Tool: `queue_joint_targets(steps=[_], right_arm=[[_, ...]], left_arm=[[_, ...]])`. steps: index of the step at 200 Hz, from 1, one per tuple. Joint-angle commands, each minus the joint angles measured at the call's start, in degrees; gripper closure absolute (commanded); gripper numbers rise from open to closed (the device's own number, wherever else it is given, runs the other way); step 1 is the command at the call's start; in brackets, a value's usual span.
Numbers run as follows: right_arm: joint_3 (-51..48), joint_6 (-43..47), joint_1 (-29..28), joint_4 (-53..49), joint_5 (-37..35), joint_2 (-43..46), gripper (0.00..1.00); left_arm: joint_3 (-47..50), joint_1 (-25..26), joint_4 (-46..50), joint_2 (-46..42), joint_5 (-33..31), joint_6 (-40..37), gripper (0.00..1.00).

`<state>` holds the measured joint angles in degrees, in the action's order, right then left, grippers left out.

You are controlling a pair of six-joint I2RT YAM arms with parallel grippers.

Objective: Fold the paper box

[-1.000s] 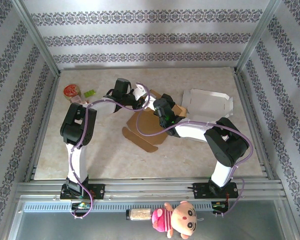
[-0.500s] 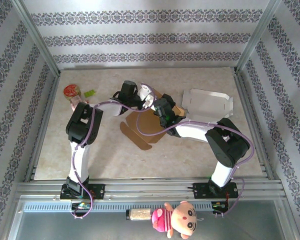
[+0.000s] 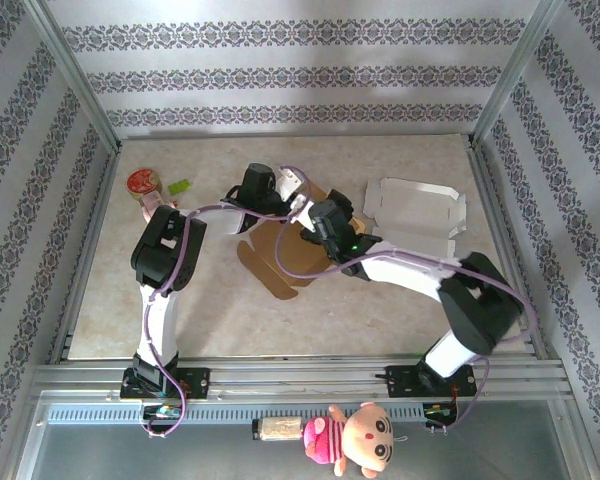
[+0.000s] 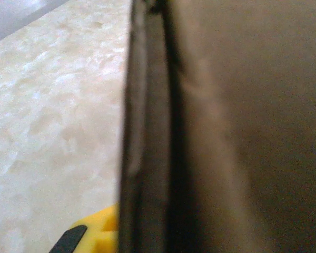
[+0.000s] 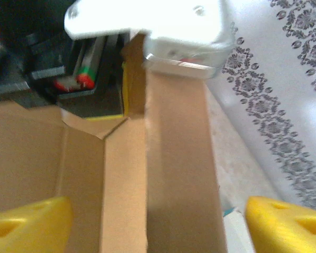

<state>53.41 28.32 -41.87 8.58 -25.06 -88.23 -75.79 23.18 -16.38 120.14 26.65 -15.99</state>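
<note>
While the brown paper box [image 3: 280, 262] lies partly folded near the middle of the table [image 3: 210, 310], the left gripper [image 3: 298, 203] is closed tight on the top edge of one upright wall at the far side of the box. The right gripper [image 5: 158, 221] is just beside it, its yellow fingers [image 5: 26, 221] wide apart, one on each side of the same wall. A white box [image 3: 415, 210] lies apart, to the right.

Table [image 3: 210, 310] w/ brown box [image 3: 275, 262], white box [image 3: 412, 210], maybe tin [image 3: 142, 183].
</note>
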Motion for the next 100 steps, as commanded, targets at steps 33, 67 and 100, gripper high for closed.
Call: queue_joint_targets(steps=[33, 67, 100], right_arm=[[5.1, -31.8, 8.4, -21.9, 27.6, 15.1, 0.04], [11.5, -50.1, 22.4, -27.6, 50.6, 9.7, 0.07], [21.2, -44.0, 24.9, -33.1, 52.6, -2.1, 0.15]], left_arm=[[1.0, 0.2, -0.6, -0.2, -0.6, -0.7, 1.0], [1.0, 0.2, 0.1, -0.4, 1.3, -2.7, 1.0], [0.1, 0.3, -0.1, -0.3, 2.0, -2.5, 0.82]])
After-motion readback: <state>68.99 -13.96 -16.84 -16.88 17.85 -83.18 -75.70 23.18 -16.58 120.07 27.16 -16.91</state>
